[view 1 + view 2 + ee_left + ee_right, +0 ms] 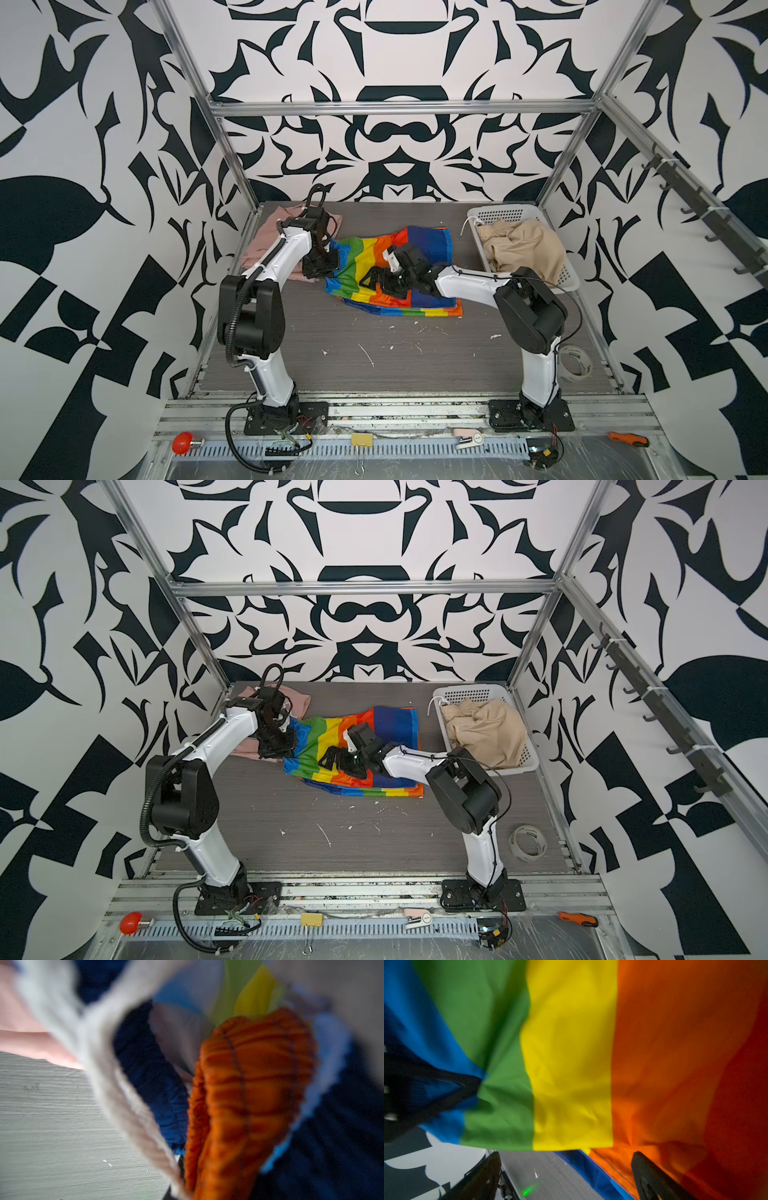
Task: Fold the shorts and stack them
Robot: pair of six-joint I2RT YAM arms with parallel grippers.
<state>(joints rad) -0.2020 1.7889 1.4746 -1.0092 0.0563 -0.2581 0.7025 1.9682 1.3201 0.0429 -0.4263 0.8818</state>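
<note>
Rainbow shorts (357, 257) in closed left claw (326, 268)

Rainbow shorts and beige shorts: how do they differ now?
The rainbow shorts are many-coloured stripes; the beige shorts are plain. The rainbow shorts lie on the table; the beige shorts sit crumpled in the white basket. The left claw pinches the rainbow shorts; no claw holds the beige shorts. Both are cloth.
</note>
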